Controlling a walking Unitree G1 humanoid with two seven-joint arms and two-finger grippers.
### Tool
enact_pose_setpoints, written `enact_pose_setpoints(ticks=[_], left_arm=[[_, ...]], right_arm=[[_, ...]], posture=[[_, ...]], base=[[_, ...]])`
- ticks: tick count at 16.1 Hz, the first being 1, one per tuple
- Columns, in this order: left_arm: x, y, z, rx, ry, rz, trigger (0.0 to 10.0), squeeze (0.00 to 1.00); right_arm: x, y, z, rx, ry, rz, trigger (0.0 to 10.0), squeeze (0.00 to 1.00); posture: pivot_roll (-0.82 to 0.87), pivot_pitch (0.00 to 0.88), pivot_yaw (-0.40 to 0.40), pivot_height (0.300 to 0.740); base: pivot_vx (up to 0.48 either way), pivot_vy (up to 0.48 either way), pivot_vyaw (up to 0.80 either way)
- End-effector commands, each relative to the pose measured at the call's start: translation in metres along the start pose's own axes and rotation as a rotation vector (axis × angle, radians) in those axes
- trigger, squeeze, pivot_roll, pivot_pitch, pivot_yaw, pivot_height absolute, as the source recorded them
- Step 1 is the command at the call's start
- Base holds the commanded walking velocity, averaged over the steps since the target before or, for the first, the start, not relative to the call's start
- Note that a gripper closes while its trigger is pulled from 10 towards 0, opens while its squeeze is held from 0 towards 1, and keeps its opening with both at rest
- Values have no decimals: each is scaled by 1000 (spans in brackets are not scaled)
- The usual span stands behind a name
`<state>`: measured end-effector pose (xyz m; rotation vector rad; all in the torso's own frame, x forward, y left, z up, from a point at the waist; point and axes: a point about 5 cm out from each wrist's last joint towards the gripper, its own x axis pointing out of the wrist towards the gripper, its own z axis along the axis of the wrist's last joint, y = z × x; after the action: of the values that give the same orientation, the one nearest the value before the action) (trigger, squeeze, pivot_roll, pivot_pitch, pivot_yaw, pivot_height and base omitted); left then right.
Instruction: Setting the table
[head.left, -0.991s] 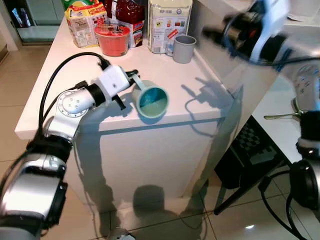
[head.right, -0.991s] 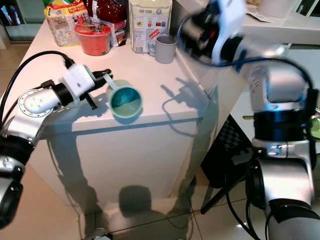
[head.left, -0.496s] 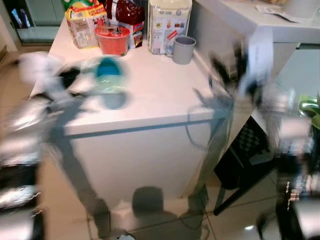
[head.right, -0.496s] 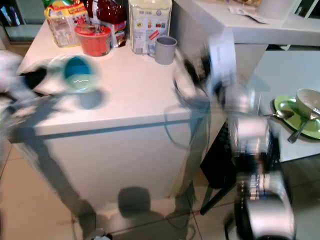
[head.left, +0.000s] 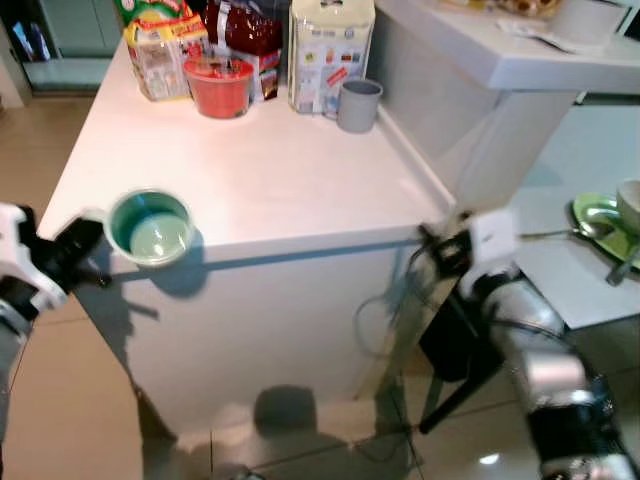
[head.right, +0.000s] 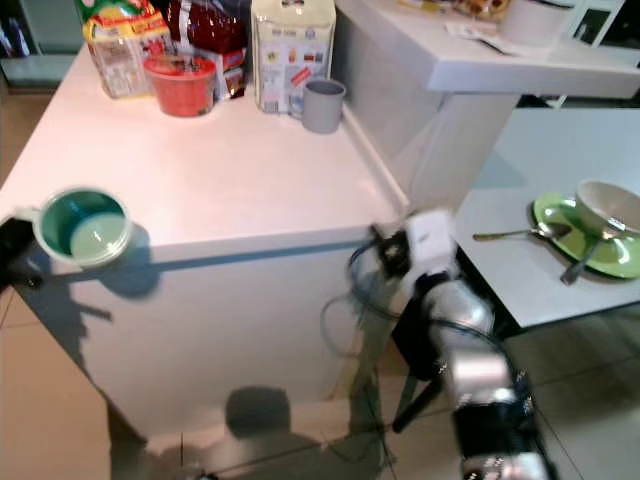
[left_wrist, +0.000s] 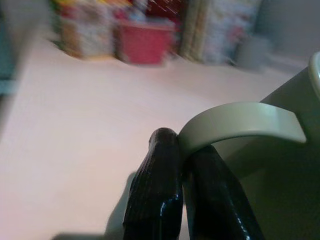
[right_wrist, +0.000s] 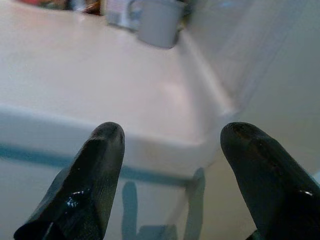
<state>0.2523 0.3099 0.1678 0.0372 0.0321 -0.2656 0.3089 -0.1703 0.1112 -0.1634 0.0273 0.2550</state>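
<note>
**Carrying the cup off the counter, upright now**

Holding: left gripper (left_wrist: 182, 195) has both fingers pinched on the handle of the green cup (head.left: 150, 226), closed tight around it. Cup sits upright, mouth up, teal inside visible, hanging at the near left corner of the white counter (head.left: 270, 170), at or just past its edge.

Changed vs 1 s ago: cup was tipped on its side over the counter's front edge, further toward the middle. It's now levelled and swung out to the robot's left, arm pulled back low beside the counter. Right arm was raised high over the counter; it's now dropped to the counter's right front corner, right gripper (right_wrist: 170, 165) spread wide, holding nothing.

Meaning, as I read it: pick is done, transport phase starting. Likely target is the table on the right with the green plate (head.right: 600, 245), bowl (head.right: 608, 205) and spoon (head.right: 515, 234).

Grey mug (head.left: 358, 104), red tub (head.left: 220, 85) and food packs unchanged at the back of the counter.
</note>
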Motion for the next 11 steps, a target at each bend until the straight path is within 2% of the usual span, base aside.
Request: enact_pose_setpoints(ticks=[1,3,4,5,6,7,9,10,11], left_arm=[[2,-15,-11,-2,60,-80,0,0],[-2,-30,-27,14,150,-162,0,0],[-3,-48,-41,8,212,-235,0,0],[-3,-53,-44,12,226,-251,0,0],[3,-71,-53,-17,235,-291,0,0],[13,-88,-62,-50,226,-287,0,0],[26,-96,-68,-91,190,-221,0,0],[42,-104,-69,-123,149,-165,0,0],[50,-109,-66,-126,132,-163,0,0]], right_arm=[[-2,2,1,-14,-15,-8,10000,0],[-7,15,-6,11,-11,-20,10000,0],[-8,19,-9,-1,-16,-29,10000,0],[-8,20,-9,-4,-18,-31,10000,0],[-8,21,-9,12,-10,-46,10000,0],[-7,22,-9,0,-11,-69,10000,0],[-6,24,-13,8,15,-82,10000,0],[-7,27,-18,25,37,-91,10000,0],[-8,35,-22,44,61,-61,10000,0]], posture=[[156,0,-83,740],[155,0,-77,740],[144,0,-58,740],[138,0,-49,740],[111,0,-3,740],[84,0,30,740],[49,0,65,740],[36,0,70,740],[21,0,71,740]], base=[[0,0,0],[0,0,0],[0,0,0],[0,0,0],[0,0,0],[0,0,0],[0,0,0],[0,0,0],[0,0,0]])
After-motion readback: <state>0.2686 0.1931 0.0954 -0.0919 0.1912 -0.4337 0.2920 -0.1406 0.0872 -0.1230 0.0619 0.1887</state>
